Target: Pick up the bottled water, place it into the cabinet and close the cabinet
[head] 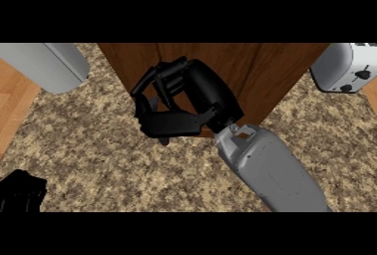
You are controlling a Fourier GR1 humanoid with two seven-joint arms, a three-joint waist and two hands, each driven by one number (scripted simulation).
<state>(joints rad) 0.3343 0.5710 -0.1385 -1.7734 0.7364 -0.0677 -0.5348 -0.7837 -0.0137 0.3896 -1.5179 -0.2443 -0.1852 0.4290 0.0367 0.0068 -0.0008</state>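
The bottled water cannot be made out in this view; if your right hand (184,102) carries it, the curled fingers hide it, and you cannot tell from here. That hand is up against the brown wooden cabinet (250,69), fingers bent inward toward the thumb, the grey forearm (273,172) angling up from the lower right. The bottle is not yet inside the cabinet.

The risk, as it looks: releasing the bottle against the wood rather than inside would let it tip onto the bench (103,159). If the hand is on the door, a push while the fingers are caught on its edge could jam them.

Your left hand (21,191) shows at the lower left edge, its fingers too dark to read. A grey cylinder-like appliance (48,64) stands at upper left, a toaster (346,67) at upper right, both flanking the cabinet and narrowing any sideways swing.
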